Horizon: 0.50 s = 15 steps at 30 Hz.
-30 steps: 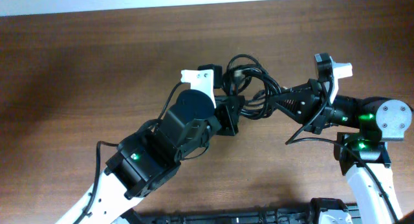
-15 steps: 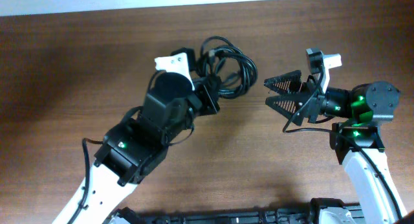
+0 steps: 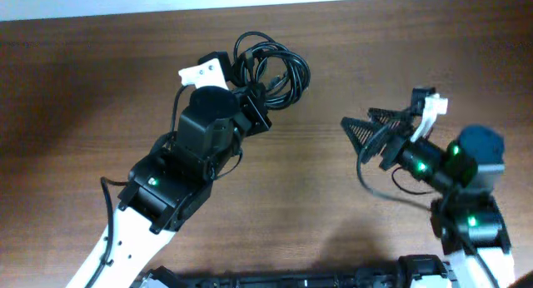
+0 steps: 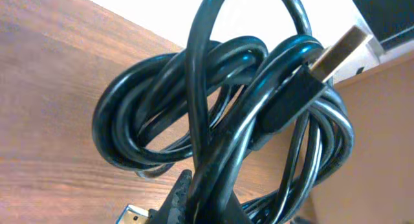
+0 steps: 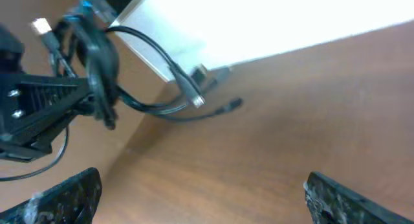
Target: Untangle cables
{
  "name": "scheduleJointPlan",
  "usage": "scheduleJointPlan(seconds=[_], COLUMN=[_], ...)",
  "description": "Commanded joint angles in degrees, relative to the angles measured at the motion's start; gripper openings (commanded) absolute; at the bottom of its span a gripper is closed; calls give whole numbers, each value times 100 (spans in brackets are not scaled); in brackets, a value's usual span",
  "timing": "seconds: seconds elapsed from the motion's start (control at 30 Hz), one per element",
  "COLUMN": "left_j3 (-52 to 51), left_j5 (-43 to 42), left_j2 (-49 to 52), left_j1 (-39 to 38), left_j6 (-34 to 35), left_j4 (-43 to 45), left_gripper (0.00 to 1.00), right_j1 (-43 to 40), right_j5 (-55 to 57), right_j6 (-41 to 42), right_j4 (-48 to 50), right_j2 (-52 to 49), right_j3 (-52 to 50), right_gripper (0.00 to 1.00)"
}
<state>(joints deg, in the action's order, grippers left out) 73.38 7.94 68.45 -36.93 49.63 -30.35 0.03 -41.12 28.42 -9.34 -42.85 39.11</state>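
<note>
The cables (image 3: 273, 70) are a knotted bundle of thin black loops, lifted near the table's far edge. My left gripper (image 3: 255, 110) is shut on the bundle's lower strands. In the left wrist view the cables (image 4: 226, 120) fill the frame, a metal USB plug (image 4: 339, 49) sticks out at the upper right, and my left gripper (image 4: 202, 199) pinches the strands at the bottom. My right gripper (image 3: 351, 133) is open and holds nothing, well to the right of the bundle. The right wrist view shows my right gripper (image 5: 200, 201) wide over bare wood, with the cables (image 5: 97, 59) far off and plug ends (image 5: 194, 94) dangling.
The brown wooden table (image 3: 83, 88) ends at a white wall along the top. A black object (image 3: 291, 280) lies along the near edge between the arm bases. The right arm's own thick cord (image 3: 375, 178) loops below its gripper.
My right gripper let go of the cables, opened wide and sank a little. My left arm carried the whole bundle up and to the left, toward the far edge.
</note>
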Motion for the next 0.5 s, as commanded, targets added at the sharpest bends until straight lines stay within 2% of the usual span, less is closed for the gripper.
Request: scheduleJointPlan(seconds=[0.0, 0.07, 0.17, 0.3, 0.47], left_j3=[61, 61, 61, 61, 61], left_j5=[-483, -894, -1198, -1226, -1128], left_j2=[181, 260, 264, 282, 352], left_j1=[35, 33, 9, -354, -765], left_j6=[763, 1182, 1272, 1276, 1423], left_j4=[138, 195, 348, 612, 822], left_gripper=[0, 0, 0, 0, 0], right_j1=[656, 887, 901, 903, 901], right_j5=[1204, 1222, 1222, 1128, 1075], right_j6=[-619, -527, -525, -372, -374], right_j4=[-26, 15, 28, 122, 120], right_j2=[343, 317, 299, 299, 299], right_j3=[55, 55, 55, 55, 55], right_gripper=[99, 99, 99, 100, 94])
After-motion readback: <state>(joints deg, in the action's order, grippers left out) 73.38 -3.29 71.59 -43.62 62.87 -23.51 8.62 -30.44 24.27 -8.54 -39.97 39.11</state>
